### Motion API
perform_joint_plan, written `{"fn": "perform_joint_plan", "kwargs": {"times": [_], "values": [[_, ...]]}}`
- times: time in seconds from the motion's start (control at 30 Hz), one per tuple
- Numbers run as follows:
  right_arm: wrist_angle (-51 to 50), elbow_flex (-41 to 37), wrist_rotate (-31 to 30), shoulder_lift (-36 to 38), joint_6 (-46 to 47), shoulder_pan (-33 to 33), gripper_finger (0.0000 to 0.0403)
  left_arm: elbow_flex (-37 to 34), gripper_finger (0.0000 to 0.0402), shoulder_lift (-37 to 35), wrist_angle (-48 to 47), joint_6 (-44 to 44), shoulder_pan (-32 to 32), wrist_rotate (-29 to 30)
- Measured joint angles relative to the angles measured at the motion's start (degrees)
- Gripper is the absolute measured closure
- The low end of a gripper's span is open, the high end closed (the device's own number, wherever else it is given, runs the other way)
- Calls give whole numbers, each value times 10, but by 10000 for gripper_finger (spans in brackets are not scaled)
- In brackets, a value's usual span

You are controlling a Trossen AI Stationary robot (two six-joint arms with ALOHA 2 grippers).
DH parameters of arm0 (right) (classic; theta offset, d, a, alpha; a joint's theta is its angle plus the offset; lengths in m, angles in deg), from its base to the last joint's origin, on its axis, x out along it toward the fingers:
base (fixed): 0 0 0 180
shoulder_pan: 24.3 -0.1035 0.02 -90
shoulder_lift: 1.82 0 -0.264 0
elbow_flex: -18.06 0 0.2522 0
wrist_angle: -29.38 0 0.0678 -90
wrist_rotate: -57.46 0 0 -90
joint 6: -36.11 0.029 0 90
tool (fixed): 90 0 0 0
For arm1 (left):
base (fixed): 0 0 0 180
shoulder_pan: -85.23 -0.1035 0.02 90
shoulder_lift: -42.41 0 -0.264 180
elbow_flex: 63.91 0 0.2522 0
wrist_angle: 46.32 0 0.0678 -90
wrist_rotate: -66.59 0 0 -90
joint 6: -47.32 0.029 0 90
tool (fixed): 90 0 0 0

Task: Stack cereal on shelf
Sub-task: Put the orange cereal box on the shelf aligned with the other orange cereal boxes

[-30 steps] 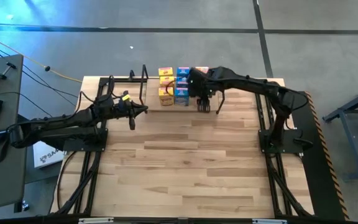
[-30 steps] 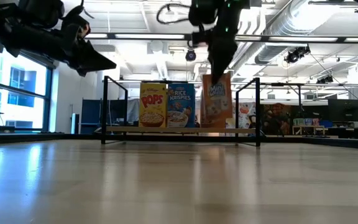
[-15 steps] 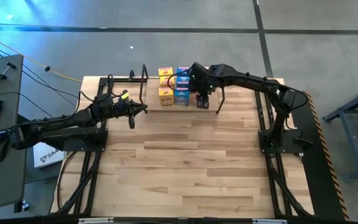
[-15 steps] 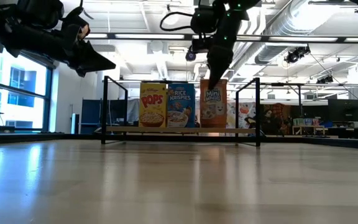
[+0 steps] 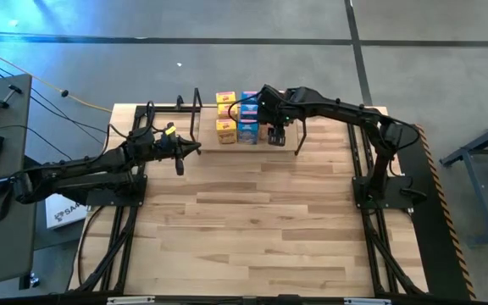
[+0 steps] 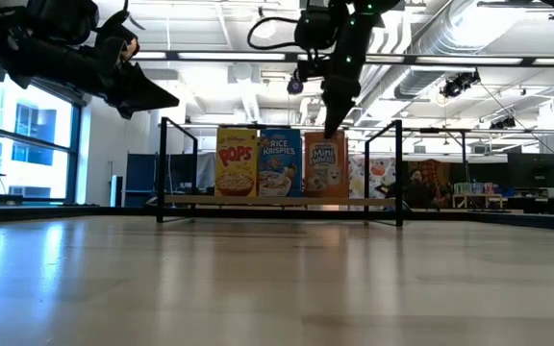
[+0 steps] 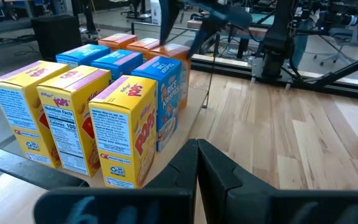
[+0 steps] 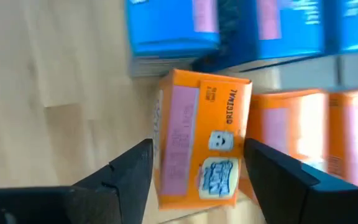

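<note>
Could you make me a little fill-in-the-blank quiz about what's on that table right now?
1. The front yellow box on the shelf reads ____.
2. The blue Rice Krispies box stands between the yellow box and the ____ Mini Wheats box.
3. The right gripper has its fingers spread on either side of an ____ box.
4. The left gripper hovers away from the boxes with its fingers ____.

Missing words: Pops; orange; orange; shut

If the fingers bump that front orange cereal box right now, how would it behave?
The orange box stands tall and narrow on the shelf, so it probably tips easily. It looks like light cardboard, likely sliding or denting under a firm push.
</note>
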State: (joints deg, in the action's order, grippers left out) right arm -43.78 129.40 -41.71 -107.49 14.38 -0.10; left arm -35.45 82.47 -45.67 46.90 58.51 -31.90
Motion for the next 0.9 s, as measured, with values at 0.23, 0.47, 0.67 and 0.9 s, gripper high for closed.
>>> {"fn": "perform_joint_plan", "kwargs": {"times": [0.23,0.47,0.67,0.9], "values": [[-27,18,-18,25,7,-8,176,0,401,0,0,-5,0,0],[19,18,26,30,25,-14,208,0,401,0,19,-6,0,-2],[69,18,36,10,26,-9,316,0,401,0,18,-9,0,-3],[95,18,53,-15,33,6,392,0,401,0,14,-9,0,-4]]}}
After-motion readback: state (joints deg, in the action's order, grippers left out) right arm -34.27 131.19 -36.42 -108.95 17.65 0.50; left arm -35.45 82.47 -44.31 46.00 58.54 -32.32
